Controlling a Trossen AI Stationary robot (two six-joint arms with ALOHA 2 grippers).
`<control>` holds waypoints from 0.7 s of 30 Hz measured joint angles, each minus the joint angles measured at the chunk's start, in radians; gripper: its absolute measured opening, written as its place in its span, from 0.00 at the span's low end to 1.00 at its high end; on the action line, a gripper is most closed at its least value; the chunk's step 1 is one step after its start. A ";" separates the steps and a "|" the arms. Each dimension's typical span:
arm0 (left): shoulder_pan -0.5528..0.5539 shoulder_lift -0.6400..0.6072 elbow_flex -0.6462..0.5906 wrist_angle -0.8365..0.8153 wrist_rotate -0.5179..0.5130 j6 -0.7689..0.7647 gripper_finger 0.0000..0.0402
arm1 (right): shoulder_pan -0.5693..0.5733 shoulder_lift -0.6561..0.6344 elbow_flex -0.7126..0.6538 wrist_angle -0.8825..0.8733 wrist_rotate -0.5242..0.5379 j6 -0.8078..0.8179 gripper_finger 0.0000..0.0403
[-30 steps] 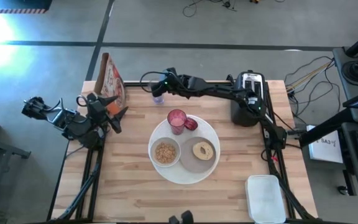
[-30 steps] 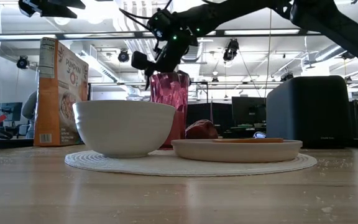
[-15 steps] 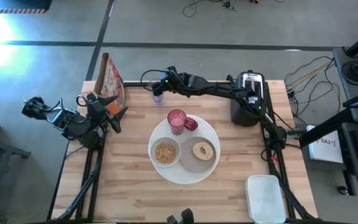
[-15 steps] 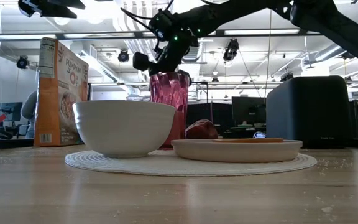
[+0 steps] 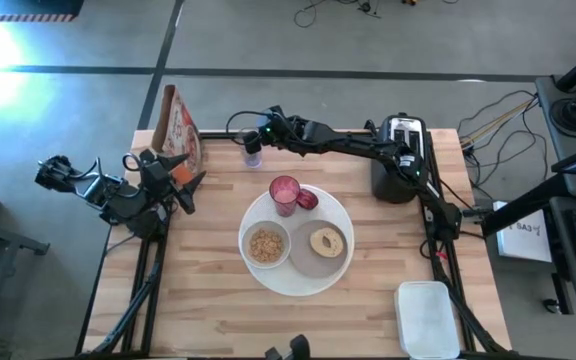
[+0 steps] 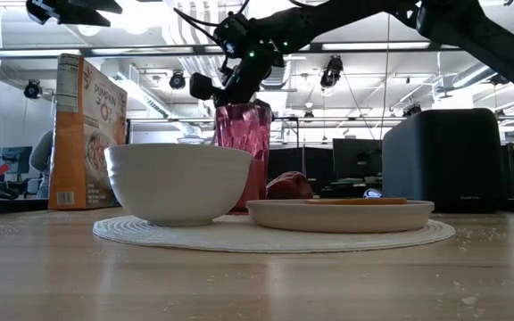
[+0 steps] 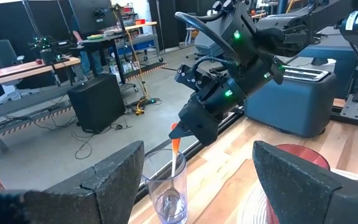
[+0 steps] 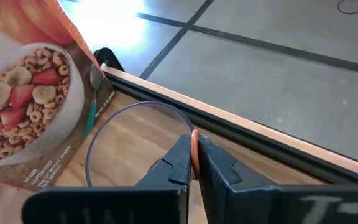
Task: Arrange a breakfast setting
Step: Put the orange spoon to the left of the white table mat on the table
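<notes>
While the round white placemat (image 5: 295, 285) near the desk's (image 5: 218, 310) middle already carries most of the meal, the spoon (image 7: 174, 149) stands off it in a clear glass (image 7: 167, 190) at the desk's 11 o'clock edge, beside the cereal box (image 5: 180, 128); that is presumably why the right arm reaches so far across. On the mat, the white bowl (image 5: 265, 245) of cereal sits at 9 o'clock, the grey plate (image 5: 320, 255) with the bagel (image 5: 326, 241) at 4 o'clock, the pink-red tumbler (image 5: 284, 193) at 12 o'clock and the small red fruit (image 5: 307, 199) just beside it at 1 o'clock, so the pieces huddle together as one serving.

Over the glass, the right gripper (image 8: 194, 167) has its fingers (image 8: 180, 163) pressed together on the spoon's thin orange handle, which shows as a sliver between them; the grip sits high on the handle, likely so it can be drawn straight up out of the glass. At the desk's 9 o'clock edge, the left gripper (image 5: 173, 178) waits with its fingers (image 7: 110, 177) spread wide, holding and touching nothing, looking toward the glass. Behind the right arm, the toaster (image 5: 400, 155) stands at 1 o'clock.
</notes>
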 joint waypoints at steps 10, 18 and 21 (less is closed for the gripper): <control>0.000 -0.007 0.000 -0.003 0.000 0.000 0.70 | 0.000 -0.007 0.000 0.003 -0.010 -0.025 0.02; 0.000 -0.020 0.000 -0.003 0.000 0.000 0.70 | 0.003 -0.038 -0.001 0.003 -0.022 -0.055 0.02; 0.000 -0.024 0.000 -0.003 0.000 0.001 0.70 | 0.004 -0.056 -0.001 0.003 -0.053 -0.060 0.02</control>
